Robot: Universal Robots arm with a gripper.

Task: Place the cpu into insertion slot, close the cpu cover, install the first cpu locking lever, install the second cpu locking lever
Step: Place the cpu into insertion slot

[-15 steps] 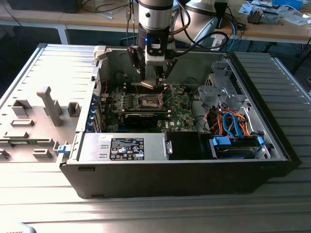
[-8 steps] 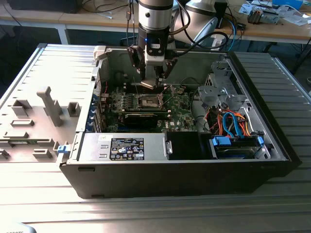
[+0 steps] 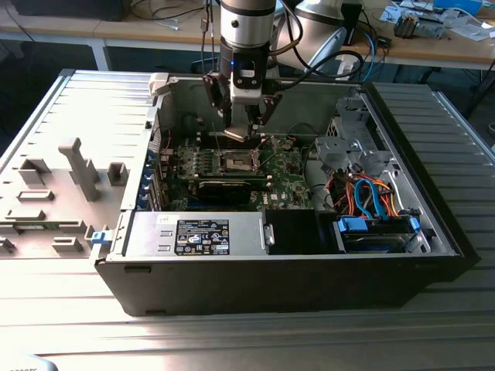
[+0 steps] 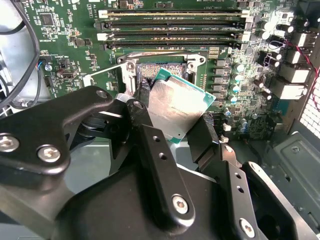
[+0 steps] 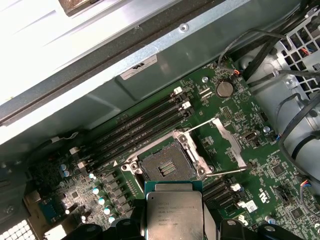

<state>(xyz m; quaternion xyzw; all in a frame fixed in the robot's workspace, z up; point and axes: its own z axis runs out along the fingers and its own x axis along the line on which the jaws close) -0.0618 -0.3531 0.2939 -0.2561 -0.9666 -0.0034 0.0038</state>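
Note:
My gripper [image 3: 241, 133] hangs inside the open computer case, shut on the cpu [image 3: 235, 136], a flat silvery square chip. In the second wrist view the black fingers [image 4: 204, 137] pinch the cpu [image 4: 177, 107] by two opposite edges, and it is tilted. The insertion slot [image 5: 165, 167] is a dark square recess with a silver rim on the green motherboard [image 5: 280, 170], and it lies open with nothing in it. The cpu [image 5: 172, 212] hovers just short of the insertion slot [image 4: 161, 75], apart from it. The cpu cover [image 5: 229, 141] stands flipped open beside the slot, with thin wire levers raised.
Long black memory slots [image 5: 145, 125] run beside the socket. A black labelled box [image 3: 203, 236] sits at the case front. A drive cage with blue and orange cables [image 3: 371, 193] is at the exterior view's right. The removed side panel [image 3: 62, 178] lies at the left.

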